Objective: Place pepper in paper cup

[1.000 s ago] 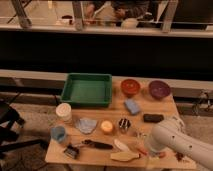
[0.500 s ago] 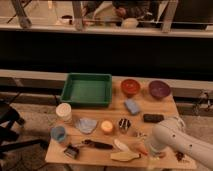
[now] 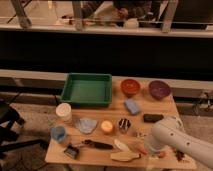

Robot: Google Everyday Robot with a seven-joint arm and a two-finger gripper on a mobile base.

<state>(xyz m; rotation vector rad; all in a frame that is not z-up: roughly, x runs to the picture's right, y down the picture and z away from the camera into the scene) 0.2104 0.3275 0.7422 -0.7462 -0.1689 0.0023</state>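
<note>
The pepper [image 3: 140,149], a slim red-orange piece, lies near the table's front edge, right of centre, partly covered by my arm. The white paper cup [image 3: 63,111] stands upright at the left side of the table, far from the pepper. My gripper [image 3: 149,150] is low over the front right of the table, right beside the pepper, at the end of the bulky white arm [image 3: 172,140] that hides most of it.
On the wooden table [image 3: 165,107]: a green tray [image 3: 87,89] at the back, an orange bowl [image 3: 130,86], a purple bowl [image 3: 159,89], a blue sponge [image 3: 132,106], a black block [image 3: 152,118], a blue cup [image 3: 59,133], a grey-blue cloth [image 3: 86,125], and a pale yellow piece [image 3: 125,156].
The arm has barely shifted over the front right of the table. The pepper, the cup and the other objects have not moved.
</note>
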